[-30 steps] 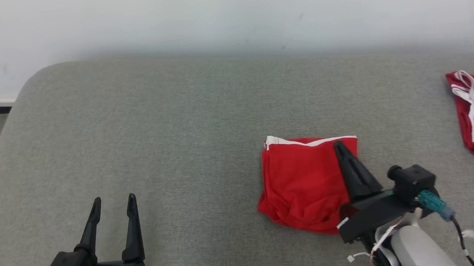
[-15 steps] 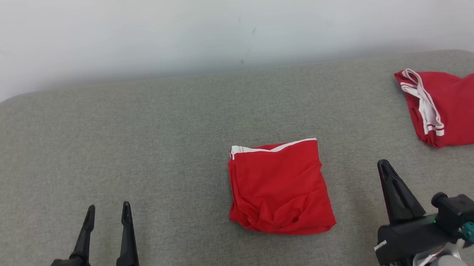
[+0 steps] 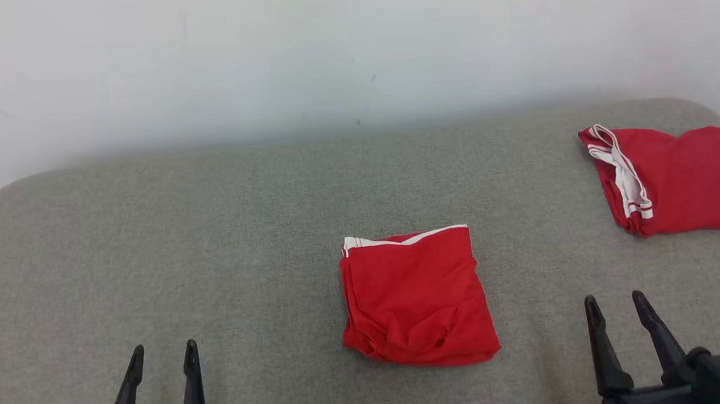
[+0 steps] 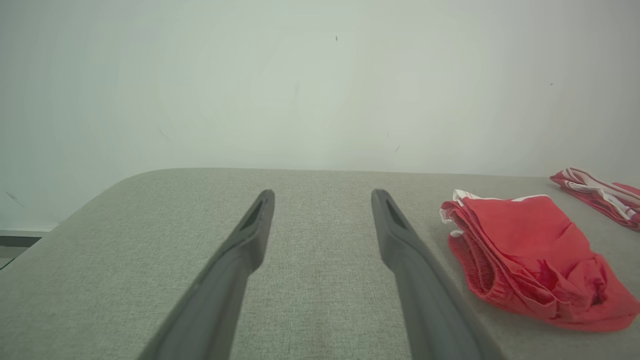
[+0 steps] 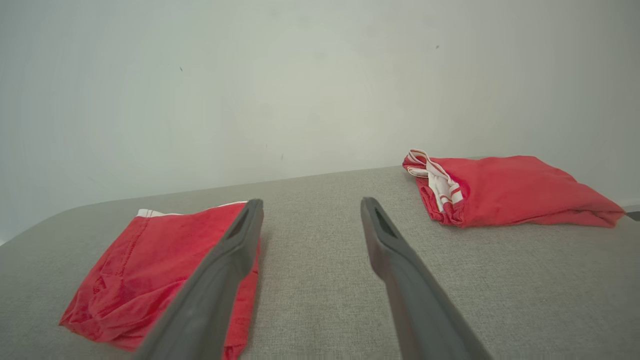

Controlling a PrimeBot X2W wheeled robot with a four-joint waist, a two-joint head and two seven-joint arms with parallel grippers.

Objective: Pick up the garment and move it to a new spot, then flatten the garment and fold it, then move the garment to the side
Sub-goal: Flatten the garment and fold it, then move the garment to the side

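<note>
A folded red fabric garment with a white band along its far edge (image 3: 414,299) lies as a rough square in the middle of a grey woven padded surface (image 3: 209,225), with nothing touching it. The right gripper (image 3: 614,300), which lay closed across the garment's right side a second ago, has pulled back to the lower right, fingers now spread and empty. The left gripper (image 3: 163,348) stays spread and empty at lower left. A second red garment with white trim (image 3: 675,180) sits far right. The fold looks finished; moving the garment aside seems to remain.
</note>
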